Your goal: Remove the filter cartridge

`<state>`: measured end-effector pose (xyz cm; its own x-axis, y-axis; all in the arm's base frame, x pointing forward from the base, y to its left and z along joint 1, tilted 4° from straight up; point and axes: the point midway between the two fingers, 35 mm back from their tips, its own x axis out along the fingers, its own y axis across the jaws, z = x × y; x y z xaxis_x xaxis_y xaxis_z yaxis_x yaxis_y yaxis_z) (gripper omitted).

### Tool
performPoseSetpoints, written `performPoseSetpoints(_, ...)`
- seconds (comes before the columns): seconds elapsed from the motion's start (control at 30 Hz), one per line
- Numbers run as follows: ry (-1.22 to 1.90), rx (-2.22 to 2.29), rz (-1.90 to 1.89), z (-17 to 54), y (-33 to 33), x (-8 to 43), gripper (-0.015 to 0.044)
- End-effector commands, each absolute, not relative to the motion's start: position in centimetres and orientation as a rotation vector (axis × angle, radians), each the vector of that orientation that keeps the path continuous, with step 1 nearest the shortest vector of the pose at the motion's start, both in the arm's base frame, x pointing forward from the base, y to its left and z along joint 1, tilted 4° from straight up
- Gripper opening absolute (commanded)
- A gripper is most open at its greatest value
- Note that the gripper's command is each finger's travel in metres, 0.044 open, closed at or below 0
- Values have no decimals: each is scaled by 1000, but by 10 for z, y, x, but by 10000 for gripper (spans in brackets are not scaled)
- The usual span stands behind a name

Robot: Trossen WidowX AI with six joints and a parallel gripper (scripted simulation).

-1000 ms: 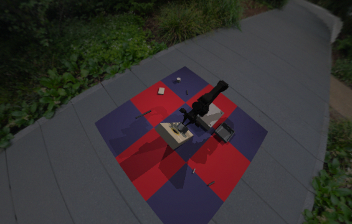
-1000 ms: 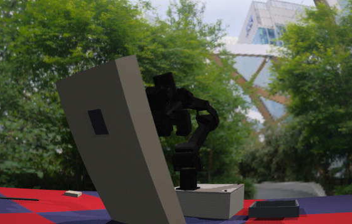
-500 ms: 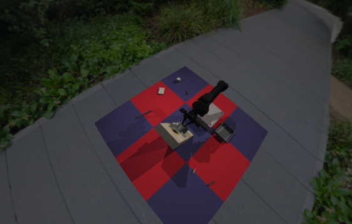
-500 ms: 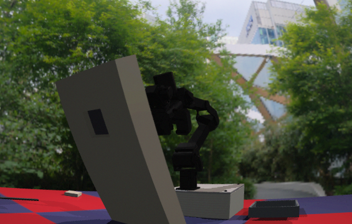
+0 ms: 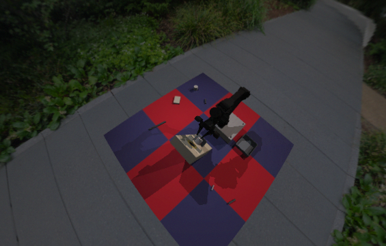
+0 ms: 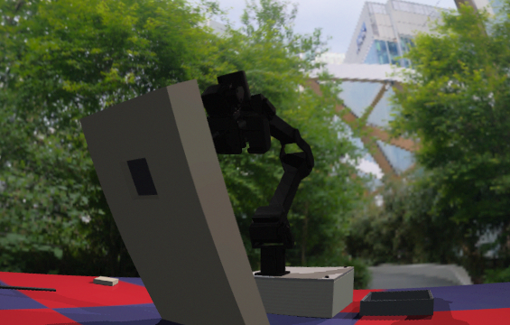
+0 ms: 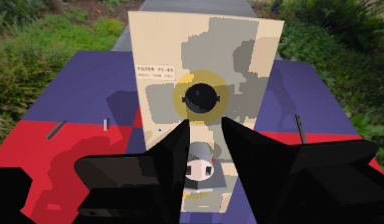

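Note:
The beige service panel (image 5: 201,152) (image 6: 164,235) (image 7: 158,45) stands tilted, its round socket (image 7: 200,98) dark and empty inside a yellow ring. The filter cartridge (image 7: 199,171), a grey cylinder with two dark slots on its pale face, is out of the socket. It shows below it, beyond the fingers, over a grey ledge (image 7: 219,181) on the panel; whether it rests there I cannot tell. My gripper (image 5: 199,137) (image 7: 205,122) is open, its fingertips apart before the panel with nothing between them. The panel hides the fingertips in the exterior view. The dark tray (image 5: 252,150) (image 6: 396,308) holds no cartridge.
The pale base box (image 5: 230,128) (image 6: 300,295) stands between panel and tray. On the chequered mat lie a pale block (image 5: 177,100) (image 6: 106,281), a dark rod (image 5: 157,126), a small white cylinder (image 5: 195,87) and small pieces (image 5: 231,201).

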<state>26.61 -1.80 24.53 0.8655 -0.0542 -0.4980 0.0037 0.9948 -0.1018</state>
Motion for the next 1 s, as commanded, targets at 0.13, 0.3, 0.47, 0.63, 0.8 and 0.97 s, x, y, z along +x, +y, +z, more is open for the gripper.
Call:
performPoseSetpoints(0.13, 509, -99, -32, 313, -18, 260, 327)
performPoseSetpoints(0.3, 544, -89, -32, 309, -18, 259, 353)
performPoseSetpoints(0.47, 821, -7, -46, 228, -18, 247, 305)
performPoseSetpoints(0.63, 962, 33, -59, 190, -17, 234, 305)
performPoseSetpoints(0.8, 962, 33, -59, 188, -17, 235, 305)
performPoseSetpoints(0.97, 961, 33, -59, 182, -18, 241, 305)
